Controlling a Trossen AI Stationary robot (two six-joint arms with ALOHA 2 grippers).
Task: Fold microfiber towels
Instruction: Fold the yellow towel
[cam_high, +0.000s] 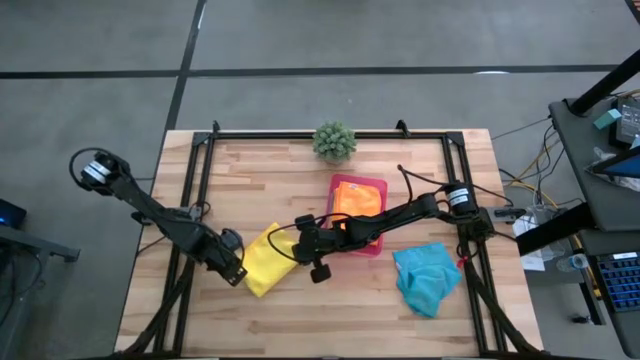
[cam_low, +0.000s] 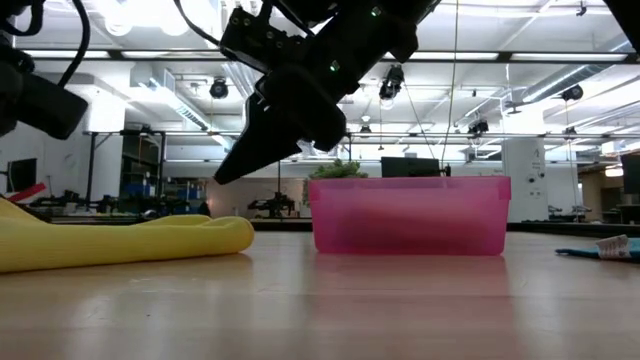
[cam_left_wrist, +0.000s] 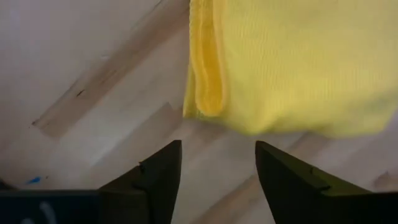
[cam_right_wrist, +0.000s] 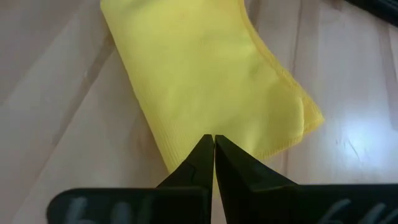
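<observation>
Hanging open, left gripper (cam_left_wrist: 217, 171) just off yellow towel (cam_left_wrist: 292, 62) edge; right gripper (cam_right_wrist: 214, 149) shut.

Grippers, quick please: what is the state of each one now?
Left gripper: open, holding nothing, beside the yellow towel.
Right gripper: closed, empty, over that towel.

Both arms matte black w/ loose black cables; left arm (cam_high: 150, 208) & right arm (cam_high: 400, 215) each carry silver-capped motor; fingers (cam_left_wrist: 158, 177) dark, wedge-shaped.
</observation>
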